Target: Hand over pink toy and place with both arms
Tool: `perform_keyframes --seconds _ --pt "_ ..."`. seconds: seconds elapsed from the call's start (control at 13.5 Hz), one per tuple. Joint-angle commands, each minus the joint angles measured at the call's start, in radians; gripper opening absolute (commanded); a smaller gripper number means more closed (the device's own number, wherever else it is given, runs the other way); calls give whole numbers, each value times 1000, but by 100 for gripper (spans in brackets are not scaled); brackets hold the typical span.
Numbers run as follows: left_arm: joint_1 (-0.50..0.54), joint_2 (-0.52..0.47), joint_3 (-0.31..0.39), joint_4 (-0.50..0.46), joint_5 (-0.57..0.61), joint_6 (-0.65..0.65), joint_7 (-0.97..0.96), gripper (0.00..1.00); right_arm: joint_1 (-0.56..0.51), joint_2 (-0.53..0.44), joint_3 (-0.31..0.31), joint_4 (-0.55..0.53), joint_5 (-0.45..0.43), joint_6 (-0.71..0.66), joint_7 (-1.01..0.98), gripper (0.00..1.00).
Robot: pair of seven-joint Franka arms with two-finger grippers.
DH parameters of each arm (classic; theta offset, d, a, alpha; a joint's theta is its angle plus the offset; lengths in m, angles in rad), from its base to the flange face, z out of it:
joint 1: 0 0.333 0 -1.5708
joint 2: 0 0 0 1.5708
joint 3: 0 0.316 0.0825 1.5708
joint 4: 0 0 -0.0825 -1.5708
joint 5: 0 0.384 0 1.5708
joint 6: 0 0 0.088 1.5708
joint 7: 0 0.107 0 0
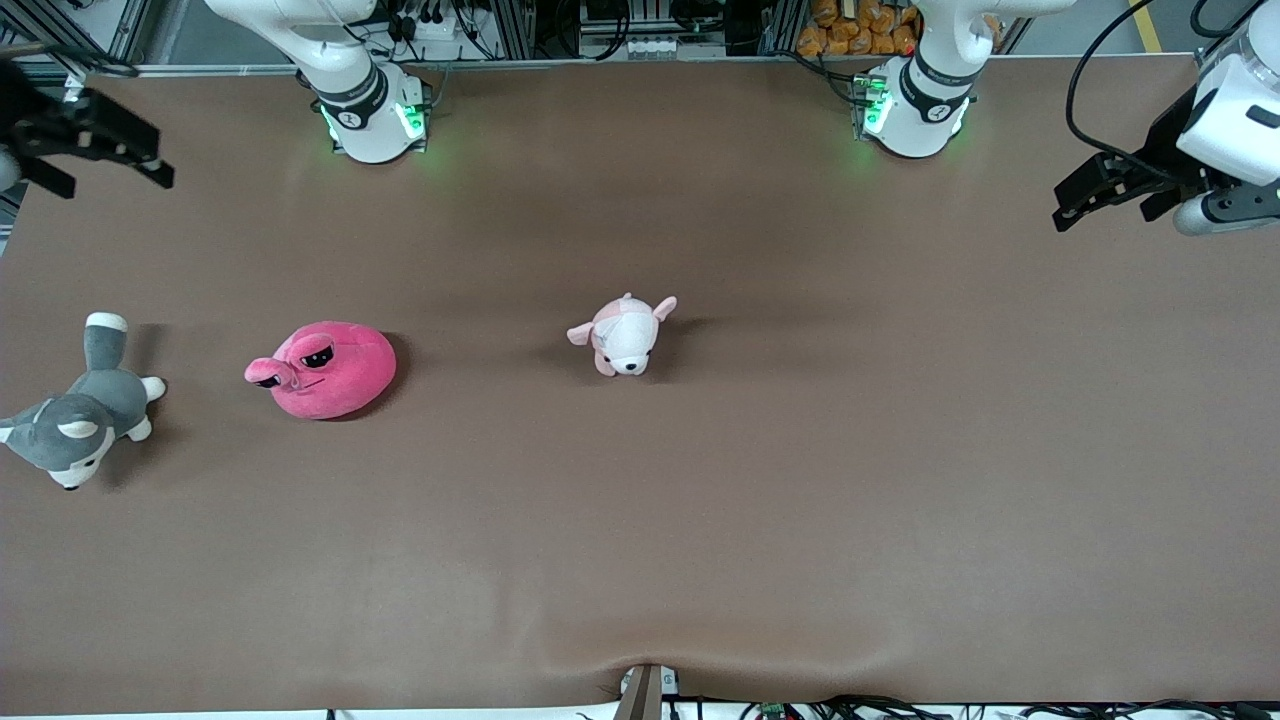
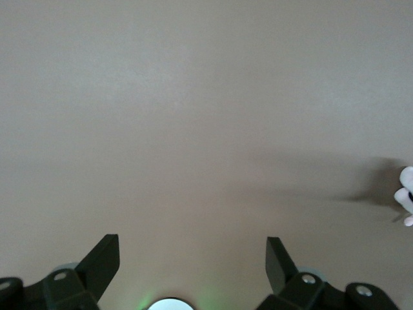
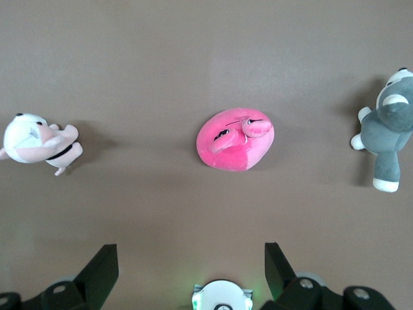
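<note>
The pink toy [image 1: 325, 370], a round hot-pink blob plush with dark half-lidded eyes, lies on the brown table toward the right arm's end; it also shows in the right wrist view [image 3: 235, 139]. My right gripper [image 1: 115, 185] hangs open and empty high over the table's edge at the right arm's end, its fingers [image 3: 103, 265] wide apart, well off the toy. My left gripper [image 1: 1105, 215] hangs open and empty high over the left arm's end, above bare table [image 2: 193, 129].
A small pale pink-and-white puppy plush [image 1: 625, 335] lies near the table's middle; its edge shows in the left wrist view [image 2: 406, 194]. A grey-and-white husky plush [image 1: 80, 415] lies at the right arm's end, beside the pink toy. Both arm bases [image 1: 370, 110] stand along the table's edge farthest from the front camera.
</note>
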Motion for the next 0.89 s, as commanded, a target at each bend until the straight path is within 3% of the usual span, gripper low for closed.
perform_keyframes --seconds 0.0,0.22,0.59,0.81 --pt "12 -28 3 -30 20 5 66 100 -2 -166 -7 -257 -23 84 -48 100" --pt "17 -14 3 6 18 -31 74 100 -16 -136 -14 -187 -49 52 -48 100" --pt "21 42 3 108 22 -111 72 100 -22 -133 -16 -176 -61 54 -46 100" --pt "23 44 3 116 20 -127 103 100 -25 -127 -16 -174 -52 57 -46 100"
